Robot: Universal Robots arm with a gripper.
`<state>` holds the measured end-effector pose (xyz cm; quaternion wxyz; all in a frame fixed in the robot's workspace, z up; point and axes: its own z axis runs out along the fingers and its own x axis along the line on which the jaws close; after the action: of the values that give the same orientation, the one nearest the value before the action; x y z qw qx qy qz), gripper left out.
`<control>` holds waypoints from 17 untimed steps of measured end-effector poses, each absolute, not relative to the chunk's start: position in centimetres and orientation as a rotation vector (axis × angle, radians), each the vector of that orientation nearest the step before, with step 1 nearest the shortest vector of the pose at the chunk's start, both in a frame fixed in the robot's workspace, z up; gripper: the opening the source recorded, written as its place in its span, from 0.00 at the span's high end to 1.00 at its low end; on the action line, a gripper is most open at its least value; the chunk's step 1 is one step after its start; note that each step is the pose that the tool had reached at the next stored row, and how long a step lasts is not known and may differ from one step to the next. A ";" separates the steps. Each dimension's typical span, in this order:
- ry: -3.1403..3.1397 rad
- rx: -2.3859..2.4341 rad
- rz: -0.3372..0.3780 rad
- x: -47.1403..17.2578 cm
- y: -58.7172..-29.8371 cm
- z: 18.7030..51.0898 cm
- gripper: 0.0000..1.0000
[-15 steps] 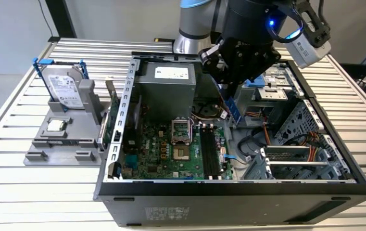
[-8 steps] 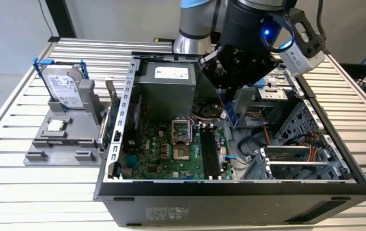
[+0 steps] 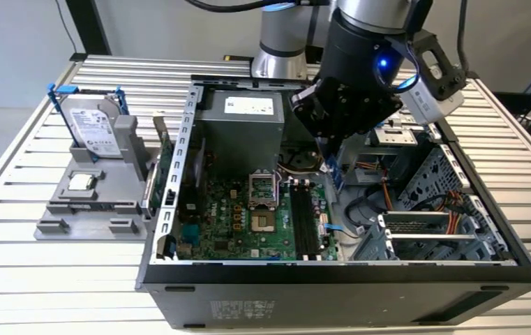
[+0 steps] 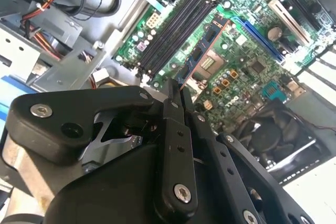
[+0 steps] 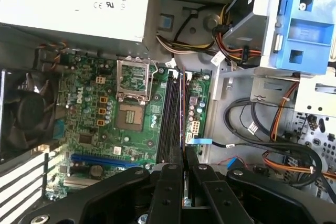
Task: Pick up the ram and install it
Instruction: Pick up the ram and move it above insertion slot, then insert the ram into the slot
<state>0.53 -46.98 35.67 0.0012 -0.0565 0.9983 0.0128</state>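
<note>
My gripper (image 3: 326, 152) hangs inside the open computer case (image 3: 340, 276), shut on the ram (image 3: 334, 173), a thin dark-blue stick pointing down from the fingers. In the second wrist view the ram (image 4: 206, 50) reaches out from the gripper (image 4: 176, 88) above the motherboard, just beside the black memory slots (image 4: 173, 30). Seen edge-on in the first wrist view, the ram (image 5: 182, 109) is a thin line running along the memory slots (image 5: 170, 114), ahead of the gripper (image 5: 183, 157). The ram is still above the memory slots (image 3: 307, 223).
On the exterior view's left, a grey holder (image 3: 88, 206) carries a silver hard drive (image 3: 93, 127) and a small CPU chip (image 3: 81, 182). Inside the case are the power supply (image 3: 242, 125), the CPU socket (image 3: 263, 188), a fan (image 5: 23, 114), a drive cage (image 3: 423, 237) and loose cables (image 5: 273, 135).
</note>
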 end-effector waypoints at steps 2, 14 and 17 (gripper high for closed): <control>3.134 -0.177 0.040 0.8 -47.0 35.3 1.00; 3.137 -0.061 0.039 1.2 -47.0 33.1 1.00; 3.137 0.001 0.039 1.2 -47.0 32.6 1.00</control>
<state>1.22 -47.04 32.59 0.0020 0.0003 0.9999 0.0123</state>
